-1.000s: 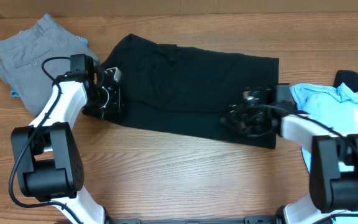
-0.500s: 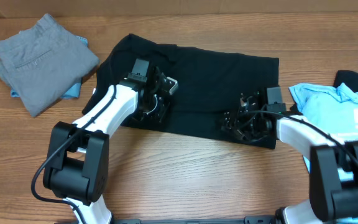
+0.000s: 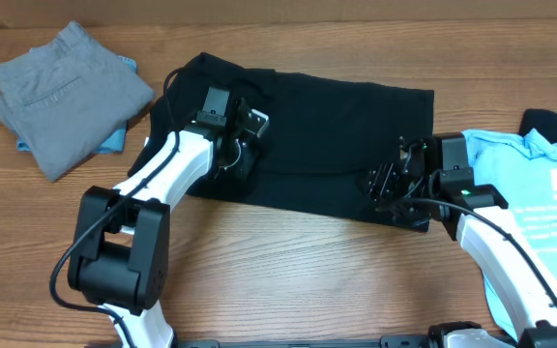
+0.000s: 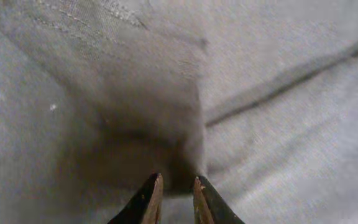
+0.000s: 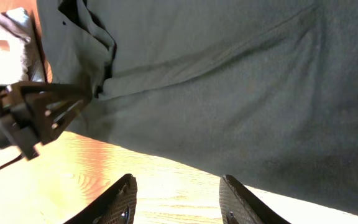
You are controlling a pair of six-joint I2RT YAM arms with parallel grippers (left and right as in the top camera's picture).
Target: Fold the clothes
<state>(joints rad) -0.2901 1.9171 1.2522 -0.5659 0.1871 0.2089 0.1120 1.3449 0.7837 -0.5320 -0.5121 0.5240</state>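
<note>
From above we see the large plain black short-sleeved T-shirt [image 3: 346, 126] lying across the wooden table [image 3: 288, 271]. The left gripper [image 3: 243, 145] is set down on top of it and the right gripper [image 3: 392, 184] is at its edge, but this view hides both sets of fingers. The left wrist camera shows its tips almost together, with a raised ridge of dark cloth just ahead of them. We cannot tell whether any cloth is pinched. The right wrist camera shows fingers well apart and released, with bare wood between them and the shirt's edge just ahead. The overhead view shows the folded grey trousers [image 3: 61, 97] well beyond the left gripper and the light-blue white-printed tee [image 3: 520, 159] just behind the right one.
</note>
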